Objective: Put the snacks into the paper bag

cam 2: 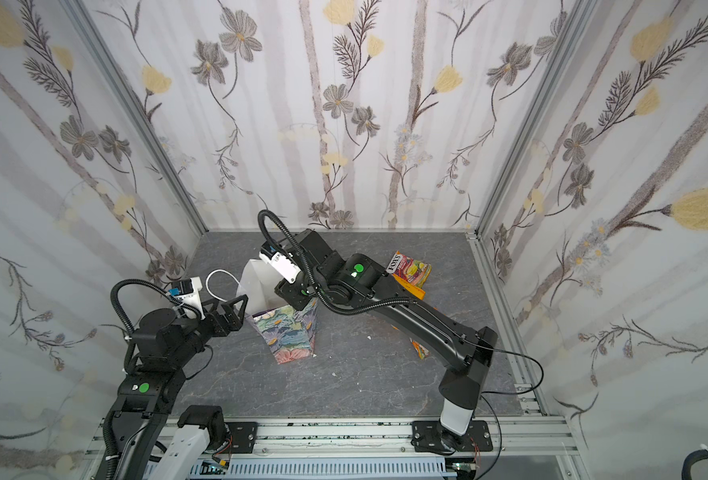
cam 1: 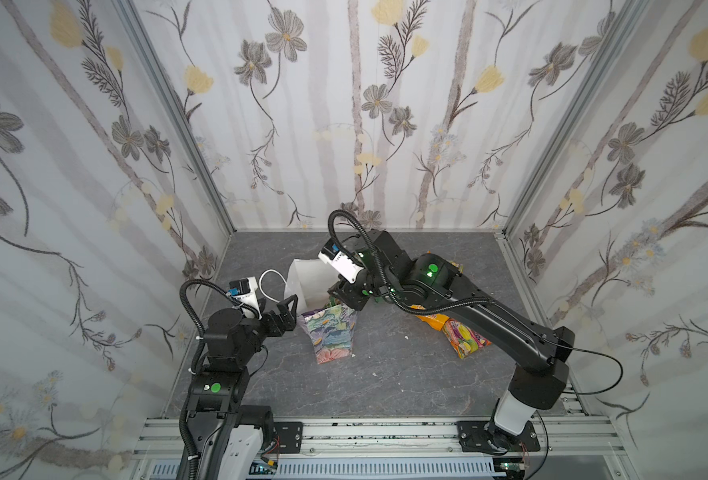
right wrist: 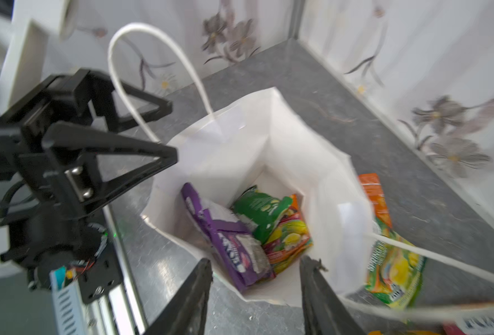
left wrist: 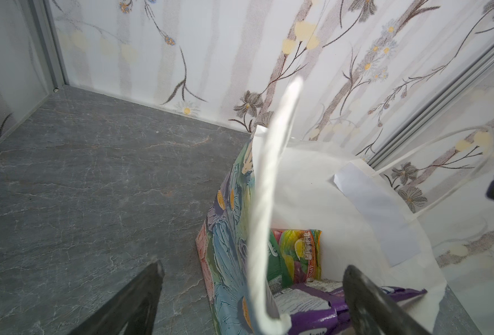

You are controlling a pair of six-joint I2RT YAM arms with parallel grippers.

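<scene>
The left hand [cam 1: 285, 309], wide open and empty, hangs just beside the paper bag [cam 1: 331, 332], which looks light and easy to tip. Over its mouth the right hand [right wrist: 255, 262] gapes, holding nothing. A purple packet [right wrist: 228, 240] lies inside. On the counter [cam 1: 385, 374], the yellow-green packet [right wrist: 393, 269] looks slippery, so its crimped edge is probably the best place to pinch it.

Pastel floral paper bag [cam 1: 331, 332], purple packet [right wrist: 225, 237], green packet [right wrist: 260, 210], grey marbled table [cam 1: 385, 382]

Brand name "FOX'S", dark letters on white, on the red-and-yellow fruit-print packet [cam 2: 412, 270]; other print illegible.
</scene>
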